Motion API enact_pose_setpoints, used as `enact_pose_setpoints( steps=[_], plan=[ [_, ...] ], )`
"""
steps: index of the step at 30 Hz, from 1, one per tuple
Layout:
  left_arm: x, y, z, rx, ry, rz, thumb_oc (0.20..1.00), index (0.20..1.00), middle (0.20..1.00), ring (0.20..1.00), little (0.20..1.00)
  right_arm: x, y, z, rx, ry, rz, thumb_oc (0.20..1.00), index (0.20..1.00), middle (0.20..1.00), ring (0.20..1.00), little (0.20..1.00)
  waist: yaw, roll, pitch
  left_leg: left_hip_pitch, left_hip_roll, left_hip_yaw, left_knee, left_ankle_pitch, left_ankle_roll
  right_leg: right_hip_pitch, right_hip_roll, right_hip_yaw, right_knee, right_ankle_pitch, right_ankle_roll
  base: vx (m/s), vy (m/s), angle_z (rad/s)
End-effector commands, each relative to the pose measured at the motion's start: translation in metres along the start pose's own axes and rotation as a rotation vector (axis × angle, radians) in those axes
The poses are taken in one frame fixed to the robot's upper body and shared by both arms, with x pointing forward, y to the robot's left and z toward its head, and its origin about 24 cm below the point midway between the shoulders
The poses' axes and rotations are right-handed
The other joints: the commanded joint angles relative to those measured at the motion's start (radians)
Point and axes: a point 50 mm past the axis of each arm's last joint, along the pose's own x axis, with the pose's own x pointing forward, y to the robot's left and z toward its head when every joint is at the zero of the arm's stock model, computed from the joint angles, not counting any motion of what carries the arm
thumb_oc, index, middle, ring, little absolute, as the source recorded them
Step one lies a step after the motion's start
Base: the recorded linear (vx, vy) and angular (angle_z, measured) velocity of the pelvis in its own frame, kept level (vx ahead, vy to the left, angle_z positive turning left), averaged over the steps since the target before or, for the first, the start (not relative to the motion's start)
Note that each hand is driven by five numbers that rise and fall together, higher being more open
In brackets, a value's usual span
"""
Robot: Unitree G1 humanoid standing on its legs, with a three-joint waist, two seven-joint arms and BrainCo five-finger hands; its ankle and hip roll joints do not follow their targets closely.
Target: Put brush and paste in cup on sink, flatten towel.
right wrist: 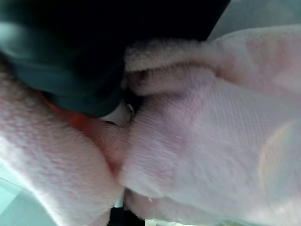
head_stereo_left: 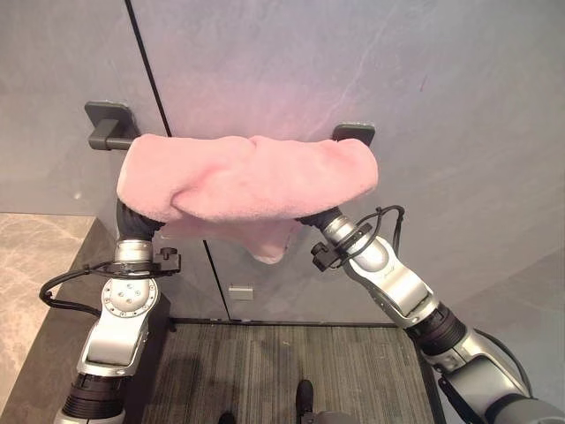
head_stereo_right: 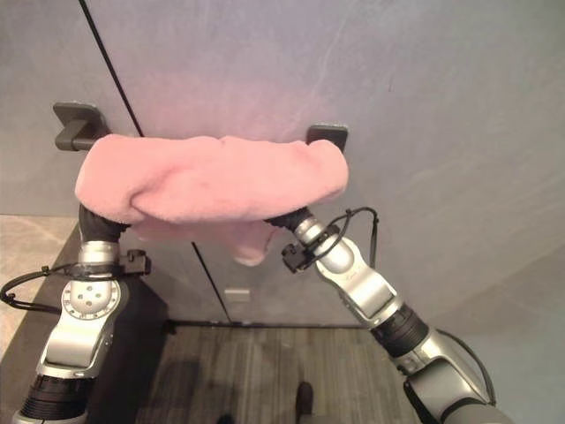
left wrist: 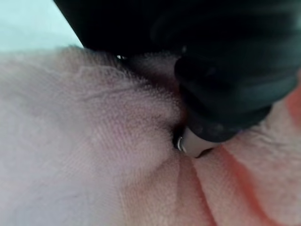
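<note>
A fluffy pink towel [head_stereo_left: 247, 177] hangs bunched over a dark wall rail, whose brackets show at its left end [head_stereo_left: 108, 124] and right end [head_stereo_left: 355, 132]. A loose flap of it droops below the middle [head_stereo_left: 269, 243]. My left hand [head_stereo_left: 134, 221] reaches up under the towel's left end, and only its dark ribbed cover shows. My right hand [head_stereo_left: 320, 218] goes in under the right end in the same way. The wrist views show pink cloth [left wrist: 94, 155] [right wrist: 202, 141] pressed close against each hand's dark cover [left wrist: 225, 70] [right wrist: 61, 70].
A grey stone wall [head_stereo_left: 424, 79] with a dark vertical seam stands behind the rail. A marble counter [head_stereo_left: 35, 265] lies at the lower left. A striped dark mat [head_stereo_left: 282, 362] covers the floor below. A small plate [head_stereo_left: 240, 291] sits low on the wall.
</note>
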Motion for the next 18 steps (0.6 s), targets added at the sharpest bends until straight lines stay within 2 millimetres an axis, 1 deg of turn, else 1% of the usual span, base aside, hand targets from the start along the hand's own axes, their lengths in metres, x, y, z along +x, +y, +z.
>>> enact_pose_setpoints(
  steps=[1,2,3,4,6,7,11,16,18],
  plan=[
    [0.01,0.014,0.017,0.118,-0.131,0.04,0.2,0.2,0.2,0.2,0.2,0.01,-0.005,0.023,-0.001,-0.129,-0.024,0.275,0.275,0.275,0.275,0.275,0.009,-0.017,-0.012,-0.005,-0.038,0.01,0.002,0.021,0.03,0.103,-0.06,0.038,-0.001,-0.083,0.109,0.0,0.0,0.0],
    [0.008,0.015,0.013,0.116,-0.111,0.048,0.2,0.2,0.2,0.2,0.2,0.012,-0.004,0.02,0.0,-0.114,-0.022,0.241,0.241,0.241,0.241,0.241,0.011,-0.018,-0.013,-0.004,-0.037,0.009,0.002,0.021,0.03,0.104,-0.061,0.037,-0.001,-0.084,0.109,0.0,0.0,0.0],
    [0.008,0.015,0.013,0.117,-0.111,0.049,0.2,0.2,0.2,0.2,0.2,0.012,-0.004,0.02,0.0,-0.115,-0.022,0.231,0.231,0.231,0.231,0.231,0.011,-0.018,-0.013,-0.004,-0.037,0.009,0.002,0.02,0.03,0.104,-0.061,0.038,-0.001,-0.084,0.109,0.04,-0.007,0.0],
    [0.006,0.017,0.005,0.119,-0.071,0.062,0.2,0.2,0.2,0.2,0.2,0.015,-0.003,0.014,-0.02,-0.083,-0.023,0.203,0.203,0.203,0.203,0.203,0.018,-0.016,-0.013,0.003,-0.035,0.006,0.002,0.011,0.029,0.112,-0.059,0.036,-0.001,-0.093,0.109,0.0,0.0,0.0],
    [0.003,0.02,-0.003,0.121,-0.03,0.078,0.2,0.2,0.2,0.2,0.2,0.02,-0.001,0.01,-0.03,-0.061,-0.028,0.2,0.2,0.2,0.2,0.2,0.024,-0.017,-0.011,0.001,-0.036,0.005,0.002,0.02,0.029,0.11,-0.059,0.036,-0.001,-0.085,0.107,0.0,0.0,0.0],
    [0.001,0.021,-0.006,0.121,-0.012,0.087,0.2,0.2,0.2,0.2,0.2,0.022,-0.001,0.01,-0.036,-0.058,-0.027,0.2,0.2,0.2,0.2,0.2,0.027,-0.016,-0.013,0.005,-0.034,0.003,0.002,0.011,0.029,0.114,-0.058,0.035,-0.001,-0.093,0.108,0.03,-0.002,0.0],
    [-0.003,0.021,-0.022,0.099,0.07,0.105,0.2,0.2,0.2,0.2,0.2,0.03,0.004,0.009,-0.044,-0.049,-0.021,0.2,0.2,0.2,0.2,0.2,0.038,-0.019,-0.007,0.005,-0.032,0.003,0.002,0.011,0.029,0.114,-0.056,0.033,-0.001,-0.093,0.108,0.01,-0.001,0.0],
    [-0.005,0.018,-0.032,0.088,0.118,0.102,0.2,0.2,0.2,0.2,0.2,0.035,0.008,0.007,-0.039,-0.041,-0.017,0.2,0.2,0.2,0.2,0.2,0.043,-0.022,-0.003,0.0,-0.032,0.001,0.002,0.013,0.029,0.11,-0.054,0.03,-0.001,-0.093,0.108,0.0,0.0,0.0],
    [-0.005,0.013,-0.038,0.069,0.145,0.084,0.2,0.2,0.2,0.2,0.2,0.035,0.011,0.005,-0.025,-0.033,-0.009,0.2,0.2,0.2,0.2,0.2,0.046,-0.025,0.002,-0.003,-0.032,-0.002,0.002,0.014,0.03,0.109,-0.055,0.029,-0.001,-0.093,0.107,0.0,0.0,0.0]
  ],
)
